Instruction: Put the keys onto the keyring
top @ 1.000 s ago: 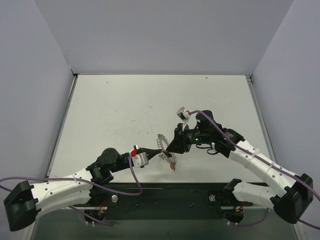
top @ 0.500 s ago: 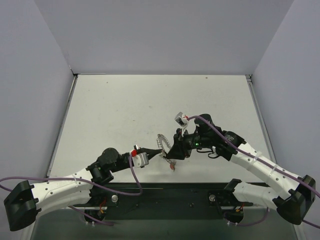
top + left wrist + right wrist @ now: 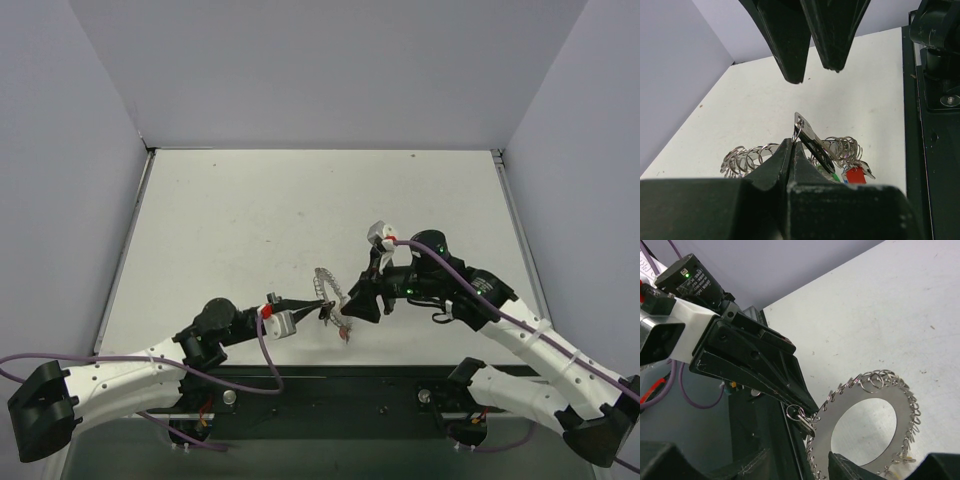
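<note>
While the left end effector [image 3: 792, 149] is pinched shut on a small key [image 3: 807, 134], whose silver end sticks up past its tips, the right end effector [image 3: 813, 74] hovers just beyond and above it, fingers parted and gripping nothing. The coiled grey keyring [image 3: 875, 381] curls directly behind and below the left tips. Red- and green-headed keys [image 3: 856, 175] sit just beside those tips, above the white bench [image 3: 740, 100].
</note>
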`<move>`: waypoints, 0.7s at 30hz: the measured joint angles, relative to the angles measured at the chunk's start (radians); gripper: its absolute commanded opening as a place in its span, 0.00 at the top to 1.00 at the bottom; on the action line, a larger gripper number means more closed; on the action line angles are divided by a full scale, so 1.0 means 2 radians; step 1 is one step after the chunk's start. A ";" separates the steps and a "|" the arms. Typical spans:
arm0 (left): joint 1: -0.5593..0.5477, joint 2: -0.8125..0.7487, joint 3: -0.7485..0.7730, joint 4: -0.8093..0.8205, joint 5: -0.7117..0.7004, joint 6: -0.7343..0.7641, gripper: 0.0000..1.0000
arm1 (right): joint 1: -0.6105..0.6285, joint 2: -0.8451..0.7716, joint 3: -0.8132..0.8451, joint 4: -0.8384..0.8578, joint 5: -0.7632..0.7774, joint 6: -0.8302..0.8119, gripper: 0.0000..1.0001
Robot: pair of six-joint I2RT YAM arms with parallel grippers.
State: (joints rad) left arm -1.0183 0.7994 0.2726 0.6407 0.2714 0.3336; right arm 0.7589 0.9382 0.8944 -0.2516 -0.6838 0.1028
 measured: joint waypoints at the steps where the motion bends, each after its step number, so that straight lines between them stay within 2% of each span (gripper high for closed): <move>1: 0.000 0.000 -0.001 0.000 0.001 0.002 1.00 | -0.002 -0.005 0.001 0.000 0.004 -0.003 0.50; 12: 0.000 -0.008 -0.010 0.005 0.052 0.041 1.00 | -0.006 -0.003 0.004 0.000 0.039 -0.037 0.50; 21: -0.001 -0.036 -0.035 0.002 0.105 0.133 1.00 | -0.007 0.011 0.003 0.001 0.044 -0.049 0.50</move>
State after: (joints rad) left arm -1.0199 0.7265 0.2020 0.6456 0.4805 0.5995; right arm 0.7456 0.9611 0.9012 -0.2504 -0.5949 0.0055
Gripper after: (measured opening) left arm 0.025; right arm 0.503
